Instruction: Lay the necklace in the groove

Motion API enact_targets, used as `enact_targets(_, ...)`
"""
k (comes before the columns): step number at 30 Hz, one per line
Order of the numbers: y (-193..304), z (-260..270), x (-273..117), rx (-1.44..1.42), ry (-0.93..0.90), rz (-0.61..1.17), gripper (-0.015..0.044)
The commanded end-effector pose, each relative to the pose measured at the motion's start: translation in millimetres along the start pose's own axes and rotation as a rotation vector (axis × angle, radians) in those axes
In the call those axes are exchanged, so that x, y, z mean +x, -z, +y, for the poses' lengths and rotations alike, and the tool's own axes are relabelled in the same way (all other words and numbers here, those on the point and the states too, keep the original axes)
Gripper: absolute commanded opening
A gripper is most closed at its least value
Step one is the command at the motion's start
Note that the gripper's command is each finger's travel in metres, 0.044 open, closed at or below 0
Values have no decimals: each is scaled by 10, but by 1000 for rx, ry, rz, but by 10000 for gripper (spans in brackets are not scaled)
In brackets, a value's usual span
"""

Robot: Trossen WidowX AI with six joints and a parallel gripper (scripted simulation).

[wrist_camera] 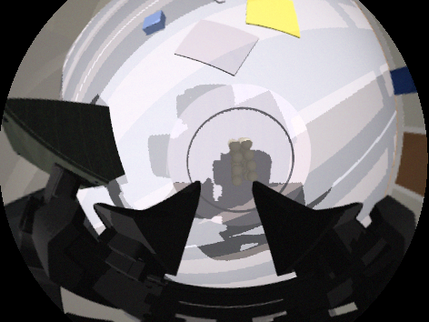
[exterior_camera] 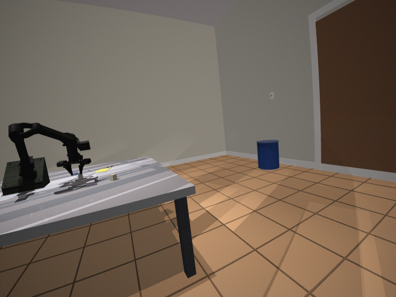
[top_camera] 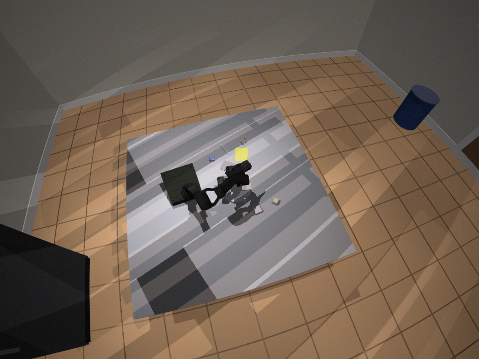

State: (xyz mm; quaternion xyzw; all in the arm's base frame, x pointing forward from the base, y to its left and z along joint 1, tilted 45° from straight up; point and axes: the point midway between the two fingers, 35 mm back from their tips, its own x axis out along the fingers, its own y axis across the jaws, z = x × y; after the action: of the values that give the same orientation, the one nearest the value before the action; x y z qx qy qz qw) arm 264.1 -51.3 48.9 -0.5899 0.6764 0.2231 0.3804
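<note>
Pearl bead necklace (wrist_camera: 243, 161) bunched inside the groove ring of the round bead board (wrist_camera: 182, 150), black claw (exterior_camera: 76, 174) (wrist_camera: 227, 186) partly spread right above, beads ungripped, both well in from the edges of the grey desk (top_camera: 270, 262) (exterior_camera: 134, 201), clear of its corners

Yellow square sheet (top_camera: 241, 154) (exterior_camera: 102, 170) (wrist_camera: 274, 16) laid flat on striped grey table (top_camera: 270, 247) (exterior_camera: 128, 202). Pale square sheet (wrist_camera: 217, 45) placed near it. Small blue block (top_camera: 211, 158) (wrist_camera: 154, 23) set to one side. Beige cube (top_camera: 275, 201) (exterior_camera: 113, 177) and whitish block (top_camera: 258, 209) seen near each other. Blue bin (top_camera: 415, 107) (exterior_camera: 267, 155) stood upright on tiled floor (top_camera: 386, 193) (exterior_camera: 272, 223), near wall.
</note>
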Motion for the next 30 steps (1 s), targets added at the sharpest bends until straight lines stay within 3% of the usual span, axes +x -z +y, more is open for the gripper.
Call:
enact_targets(1, -95, -80, -71, -148, 44, 92, 250)
enact_targets(30, -73, -106, 205, -149, 48, 93, 250)
